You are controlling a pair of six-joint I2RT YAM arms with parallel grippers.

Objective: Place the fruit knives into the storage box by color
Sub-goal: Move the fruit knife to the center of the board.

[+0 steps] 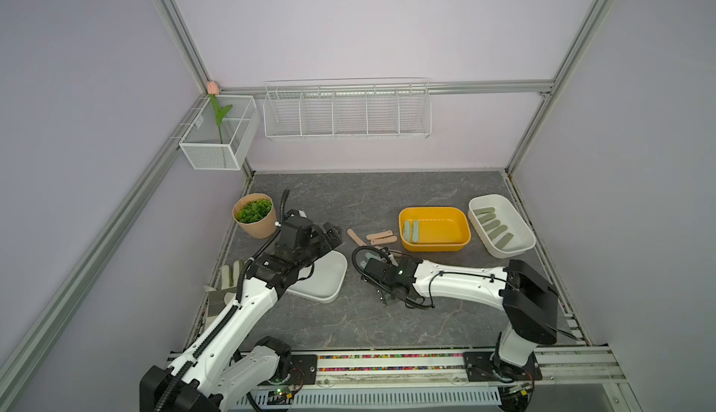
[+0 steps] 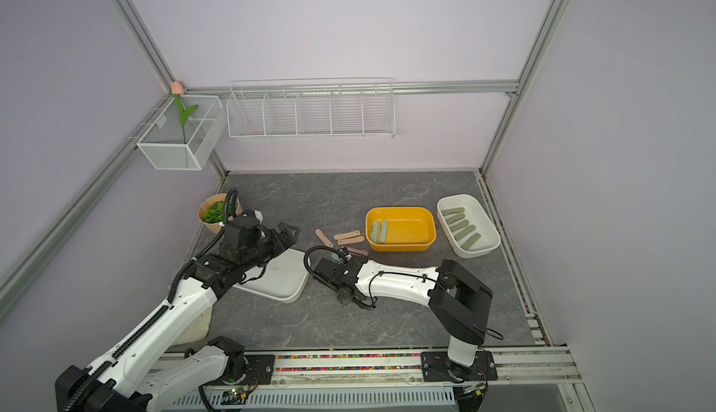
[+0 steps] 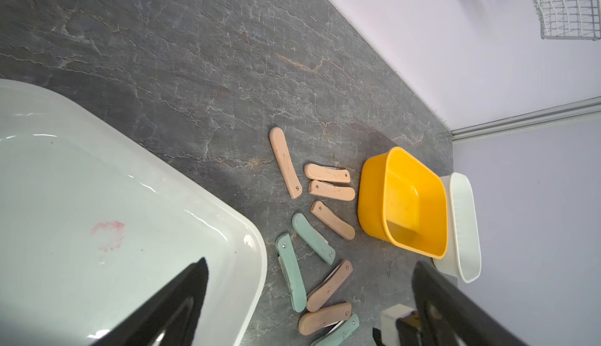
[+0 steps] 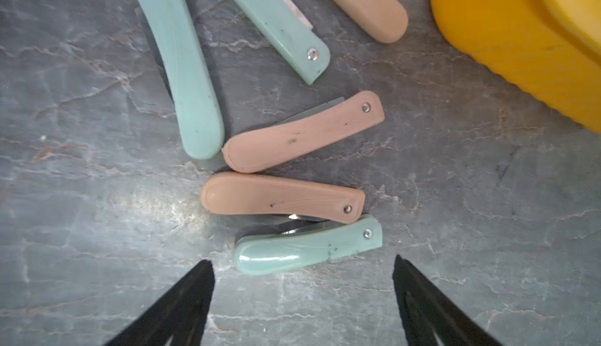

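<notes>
Nine left to sort on the grey stone-patterned tabletop (image 1: 348, 204): six peach-pink folded fruit knives (image 3: 285, 162) and three mint-teal folded fruit knives (image 3: 313, 237), scattered between the shallow white plastic tray (image 3: 130, 181) and the yellow rectangular plastic tub (image 1: 436, 246). Already binned by colour: two more mint-teal pieces (image 1: 411, 231) flat in the yellow tub, five olive grey-green folded knives (image 1: 494, 224) ranked side by side in the white oblong plastic box (image 1: 515, 250) just beside it. Leaves the tray, bare inside, presumably for the pink lot.

Low over the pile, right gripper (image 4: 301, 260): jaws wide apart, nothing between them, lined up just short of the nearest mint-teal knife (image 4: 309, 246), itself touching a pink neighbour (image 4: 283, 198). Probably picked as the closest piece and bound for the tub nearby. Calls for a narrow pinch across the handle, so as not to drag the pink one along. Over the tray's rim, left gripper (image 3: 310, 261): jaws likewise apart and empty, seemingly parked clear of the other arm. Contact between right fingertips (image 4: 192, 292) and table hard to judge from the top views.
</notes>
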